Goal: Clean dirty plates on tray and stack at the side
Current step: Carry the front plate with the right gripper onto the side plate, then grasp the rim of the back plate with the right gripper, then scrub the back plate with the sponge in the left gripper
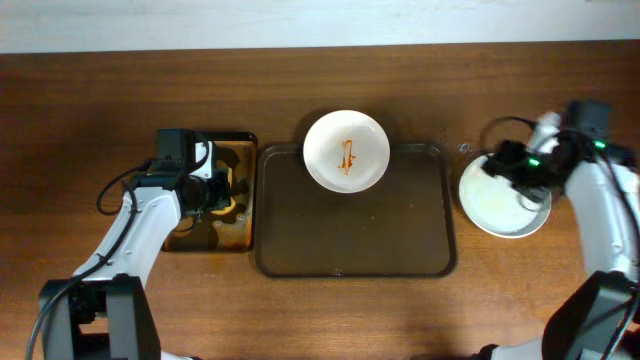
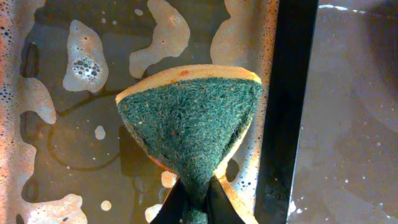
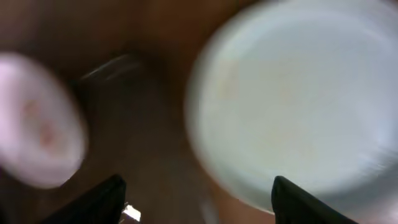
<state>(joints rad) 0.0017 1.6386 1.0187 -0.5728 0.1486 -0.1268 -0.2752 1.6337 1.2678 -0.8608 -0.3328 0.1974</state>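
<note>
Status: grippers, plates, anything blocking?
Left gripper shut on sponge over soapy small tray. Right gripper open above white plate beside the big tray. One smeared plate on that tray, far edge. Nothing blocking it.

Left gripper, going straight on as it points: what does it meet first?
Most likely the soapy floor of the small tray, with the sponge held in the left gripper touching down first; depth is unclear.
</note>
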